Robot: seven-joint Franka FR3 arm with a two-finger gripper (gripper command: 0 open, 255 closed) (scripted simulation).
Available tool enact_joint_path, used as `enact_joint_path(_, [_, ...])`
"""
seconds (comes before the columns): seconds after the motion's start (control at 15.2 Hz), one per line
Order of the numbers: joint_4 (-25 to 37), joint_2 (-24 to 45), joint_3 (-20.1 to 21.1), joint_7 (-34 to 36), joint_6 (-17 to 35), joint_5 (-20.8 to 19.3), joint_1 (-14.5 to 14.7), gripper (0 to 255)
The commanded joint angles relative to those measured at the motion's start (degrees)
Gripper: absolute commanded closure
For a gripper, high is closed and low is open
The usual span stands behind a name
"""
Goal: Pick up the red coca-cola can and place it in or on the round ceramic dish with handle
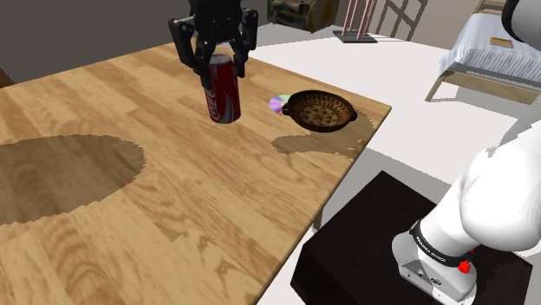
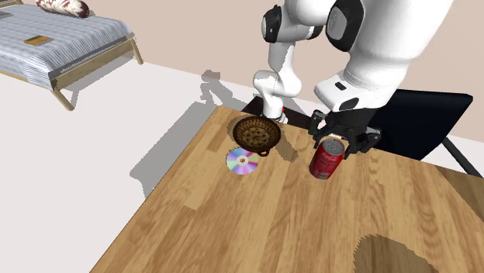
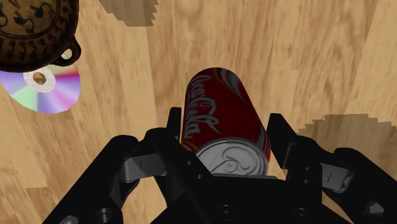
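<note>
Stand (image 1: pixel 407 251): a black box, nearest, at the shoulder view's lower right. My white arm (image 1: pixel 485 199) rises from it.
Table (image 1: pixel 173 217): pale wood planks with dark shadow patches.
My gripper (image 1: pixel 220 62): black, over the middle of the table, its two fingers clamped on the can's sides just below the top rim.
Can (image 1: pixel 224 95): a red drinks can with a silver pull-tab top. It hangs tilted from my fingers, and I cannot tell whether its base is off the wood.
Writing: the white Coca-Cola script runs along the can's side. I can read nothing else.
Disc (image 1: pixel 277 104): a shiny rainbow CD lying flat, right of the can and touching the dish's edge by the handle.
Dish (image 1: pixel 321 110): round, brown, patterned and empty, with a small loop handle. It sits near the table's far right corner.
Done: the can is grasped.
Left: carry it right, over the disc, and set it down in the dish.
Bed (image 1: pixel 494 52): far right, on the floor.
</note>
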Motion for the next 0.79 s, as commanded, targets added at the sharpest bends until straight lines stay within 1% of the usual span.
enact_joint_path(0.0, [3.0, 1.2, 0.3, 0.5, -1.9, -0.7, 0.4, 255])
enact_joint_path(0.4, [12.0, 4.8, 0.9, 1.6, -7.9, -2.7, 1.9, 255])
enact_joint_path(0.59, [4.4, -2.6, -1.3, -3.3, -6.6, 1.4, -2.2, 255])
enact_joint_path(0.73, [0.3, -6.9, -3.1, -6.6, -6.4, 3.5, -4.2, 255])
